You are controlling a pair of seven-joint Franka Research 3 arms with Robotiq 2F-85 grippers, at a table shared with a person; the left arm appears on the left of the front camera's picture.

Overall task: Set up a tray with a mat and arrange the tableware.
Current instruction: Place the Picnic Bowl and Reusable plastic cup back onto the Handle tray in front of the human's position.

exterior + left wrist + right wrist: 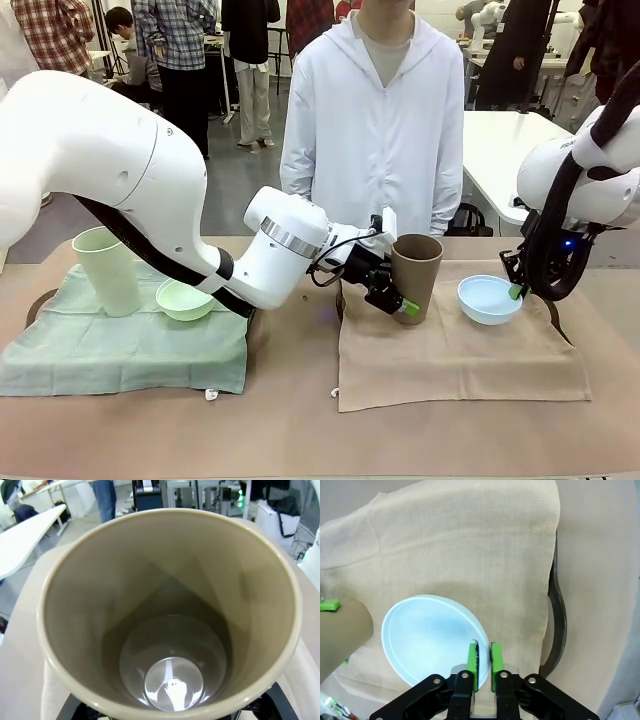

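The left gripper (392,292) holds the brown tumbler (416,277) by its sides, standing it on the tan mat (455,355). The right gripper (484,656) sits at the light blue bowl (432,637) on that mat, its fingers a little apart around the bowl's rim.

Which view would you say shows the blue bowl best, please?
The right wrist view: it looks down into the blue bowl, showing nearly the whole rim and inside on the beige mat. The front view shows the bowl small and from the side. The left wrist view looks into the brown tumbler instead.
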